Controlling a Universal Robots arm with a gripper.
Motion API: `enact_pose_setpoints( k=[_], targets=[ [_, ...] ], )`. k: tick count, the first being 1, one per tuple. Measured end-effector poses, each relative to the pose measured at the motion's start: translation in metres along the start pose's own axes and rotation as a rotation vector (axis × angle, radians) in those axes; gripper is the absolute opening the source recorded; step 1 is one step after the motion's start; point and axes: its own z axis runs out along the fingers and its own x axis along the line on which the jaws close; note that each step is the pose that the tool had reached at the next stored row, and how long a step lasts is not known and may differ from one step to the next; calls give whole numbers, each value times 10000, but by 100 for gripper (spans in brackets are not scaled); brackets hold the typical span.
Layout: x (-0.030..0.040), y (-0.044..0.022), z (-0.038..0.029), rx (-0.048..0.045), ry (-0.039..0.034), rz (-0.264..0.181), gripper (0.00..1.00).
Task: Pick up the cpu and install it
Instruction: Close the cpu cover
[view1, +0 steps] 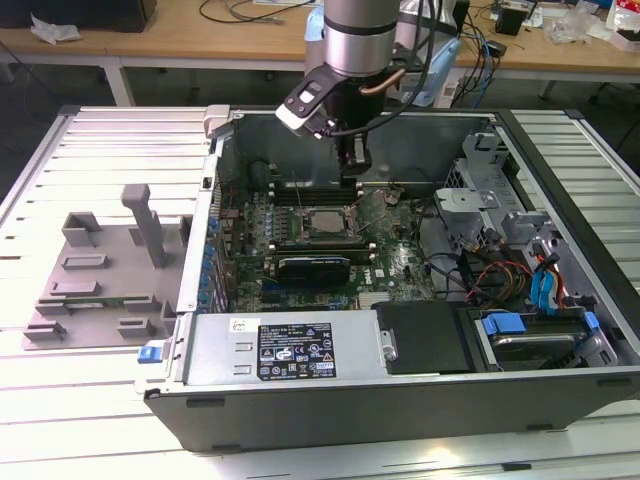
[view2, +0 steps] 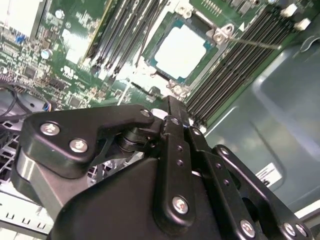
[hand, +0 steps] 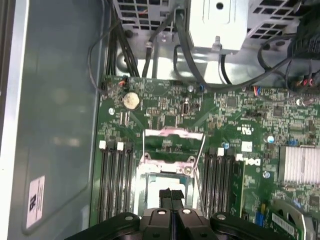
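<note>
inside the open computer case (view1: 400, 410), we find the cpu (view2: 182, 50) lying flat in the motherboard socket (view2: 172, 85), whose hinged frame (hand: 173, 134) stands raised to leave the seat free. the claw (hand: 171, 193) hangs just above, fingers pressed together, gripping nothing.

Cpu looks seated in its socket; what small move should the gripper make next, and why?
Probably a small straight lift: the cpu lies flat in the socket, while the gripper, shut and holding nothing, hangs close over the socket's edge.
</note>
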Motion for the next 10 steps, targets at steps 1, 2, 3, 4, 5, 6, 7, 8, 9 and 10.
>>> enact_pose_setpoints(
  k=[1,2,3,4,5,6,7,8,9,10],
  targets=[
    [-3,38,1,0,-1,2,11],
    [-4,65,3,1,-1,1,11],
    [-5,85,4,0,0,0,11],
    [-7,120,5,0,-1,2,11],
    [-9,150,7,0,0,2,11],
    [-13,208,9,1,-1,1,11],
    [-16,255,11,3,-2,2,11],
    [-20,322,15,2,0,2,11],
    [-23,370,18,3,2,1,11],
    [-28,448,21,7,-1,2,11]
  ],
)
